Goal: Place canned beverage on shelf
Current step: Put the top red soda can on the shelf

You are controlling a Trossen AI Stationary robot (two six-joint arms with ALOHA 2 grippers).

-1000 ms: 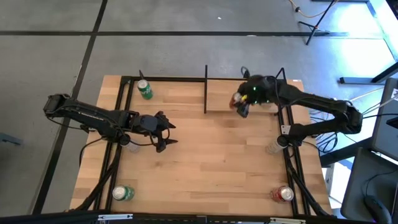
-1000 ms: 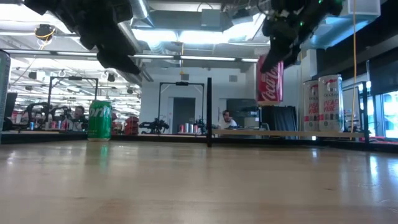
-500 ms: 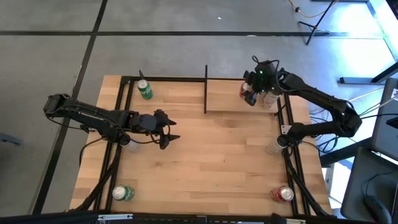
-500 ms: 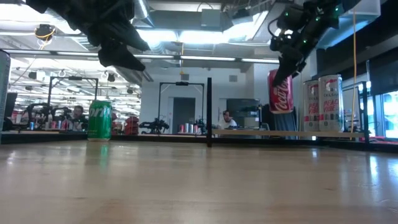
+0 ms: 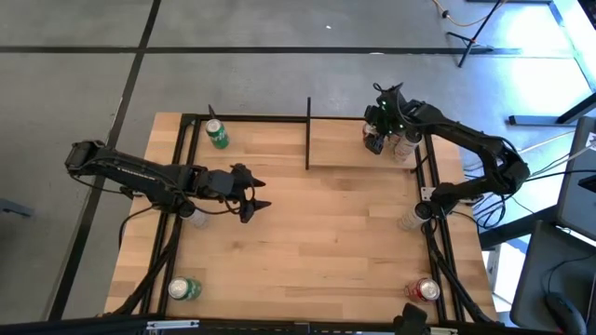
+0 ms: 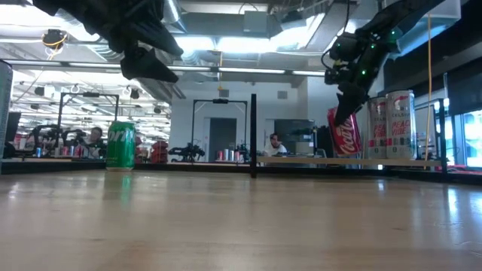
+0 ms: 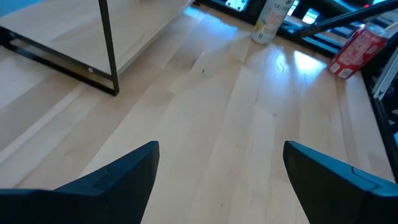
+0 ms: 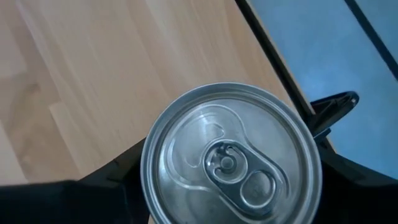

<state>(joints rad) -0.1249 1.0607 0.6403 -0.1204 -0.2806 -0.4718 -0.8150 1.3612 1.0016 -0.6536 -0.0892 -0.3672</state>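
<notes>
Since the earlier frames, the red can (image 6: 345, 134) has been lowered by the right pincer (image 5: 376, 140) to the shelf (image 5: 345, 144), beside two pale cans (image 6: 390, 126); release seems near. It is gripped at partly open width. Nothing is held by the wide-open left pincer (image 5: 253, 194) over the tabletop (image 5: 317, 242).

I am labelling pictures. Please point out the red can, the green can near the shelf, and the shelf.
red can (image 6: 346, 134), low view, its printed side.
green can (image 6: 120, 145), low view, middle of its side.
shelf (image 5: 337, 147), high view, bare wood board.
</notes>
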